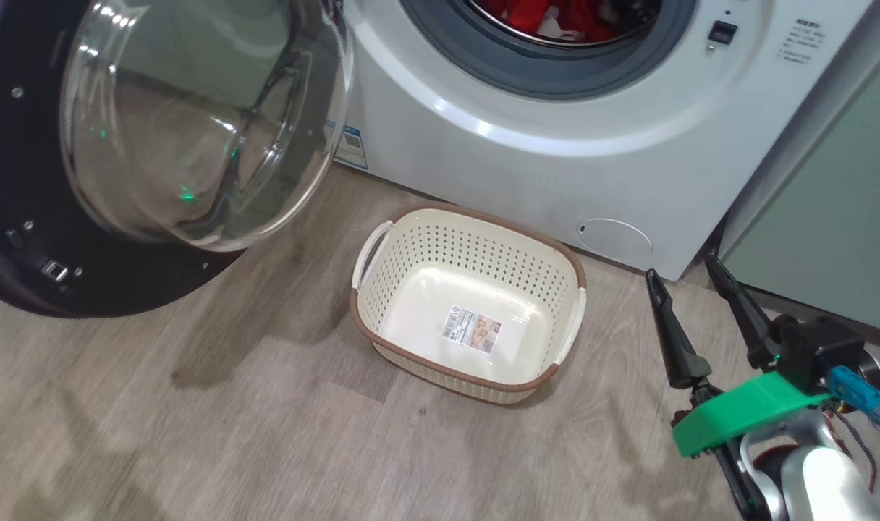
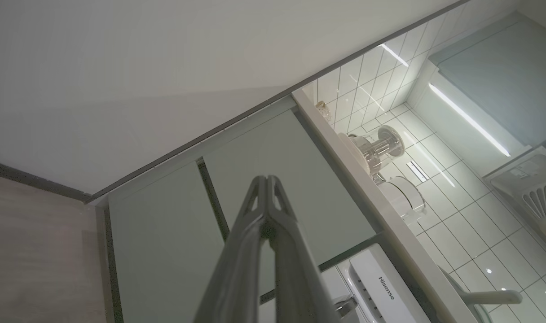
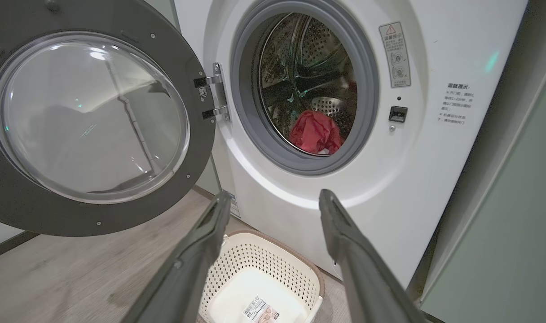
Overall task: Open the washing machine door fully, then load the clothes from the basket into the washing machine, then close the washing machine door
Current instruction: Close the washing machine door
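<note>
The door (image 1: 194, 130) stands swung wide open to the left of the washer (image 1: 556, 181). It hangs on its hinge (image 3: 217, 92), with the clear glass bowl bulging out from the black rim. In the right wrist view the door (image 3: 89, 116) faces the camera and sits clear of the drum opening. The clothes (image 1: 541, 18) lie inside the drum as a red heap with a bit of white showing. In the right wrist view they (image 3: 314, 133) rest low in the steel drum, just behind the grey ring (image 3: 238, 89).

The basket (image 1: 440, 253) sits on the floor (image 1: 194, 405) just in front of the washer, below the opening. It holds no garments, and the sticker (image 1: 472, 329) on its base is in plain sight. The small round flap (image 1: 614, 237) is low on the washer front, to the right of the basket.

The right gripper (image 1: 682, 269) is at the lower right, near the washer's bottom corner and beside the basket. Its fingers are spread wide apart and grasp nothing. Its own camera looks along the right gripper (image 3: 275, 195) towards the washer (image 3: 416, 148), with the basket (image 3: 264, 264) below and between the fingers. Pale green cabinets (image 1: 831, 217) stand to the right of the washer.

The left gripper (image 2: 267, 179) has its fingers clenched tight together with nothing between them. It points at pale green cabinet fronts (image 2: 174, 233) under a counter, away from the washer.
</note>
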`<state>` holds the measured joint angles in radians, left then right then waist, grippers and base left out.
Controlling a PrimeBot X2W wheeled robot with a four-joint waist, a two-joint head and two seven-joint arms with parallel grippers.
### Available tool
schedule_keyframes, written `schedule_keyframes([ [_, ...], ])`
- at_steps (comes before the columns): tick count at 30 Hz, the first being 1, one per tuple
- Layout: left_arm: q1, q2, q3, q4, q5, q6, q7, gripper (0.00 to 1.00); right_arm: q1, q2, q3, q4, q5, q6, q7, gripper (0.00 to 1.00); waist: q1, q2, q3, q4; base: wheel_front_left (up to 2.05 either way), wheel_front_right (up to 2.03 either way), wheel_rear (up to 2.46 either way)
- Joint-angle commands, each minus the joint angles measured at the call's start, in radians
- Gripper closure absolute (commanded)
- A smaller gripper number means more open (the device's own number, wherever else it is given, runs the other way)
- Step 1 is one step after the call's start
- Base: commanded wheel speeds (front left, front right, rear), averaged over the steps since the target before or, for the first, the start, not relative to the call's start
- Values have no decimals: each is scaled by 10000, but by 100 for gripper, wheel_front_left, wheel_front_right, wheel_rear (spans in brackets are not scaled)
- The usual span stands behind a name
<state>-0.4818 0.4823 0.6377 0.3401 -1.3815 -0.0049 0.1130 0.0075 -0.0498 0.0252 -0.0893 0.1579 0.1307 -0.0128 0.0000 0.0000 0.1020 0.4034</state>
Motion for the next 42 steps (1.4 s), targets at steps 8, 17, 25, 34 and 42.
schedule_keyframes([
  [8, -949, 1132, 312, 1998, -591, -235, 750, 100, -544, -4, 198, -456, -146, 0, 80, 0, 0, 0, 222, -147, 0, 0, 0],
  [17, -1353, 685, -554, 3086, -600, -871, 1477, 100, -759, -4, 264, -521, -207, 0, 171, 0, 0, 0, 493, -245, 0, 0, 0],
  [25, -1639, 260, -1216, 3680, -516, -1085, 1947, 100, -915, -4, 442, -508, -177, 0, 175, 0, 0, 0, 654, -540, 0, 0, 0],
  [34, -1443, 142, -1372, 4015, -600, -1210, 2293, 100, -858, -4, 364, -443, -123, 0, 119, 0, 0, 0, 669, -691, 0, 0, 0],
  [42, -733, -201, -1293, 3242, -1252, -1253, 3255, 100, -848, -4, 326, -391, -50, 0, 67, 0, 0, 0, 577, -645, 0, 0, 0],
])
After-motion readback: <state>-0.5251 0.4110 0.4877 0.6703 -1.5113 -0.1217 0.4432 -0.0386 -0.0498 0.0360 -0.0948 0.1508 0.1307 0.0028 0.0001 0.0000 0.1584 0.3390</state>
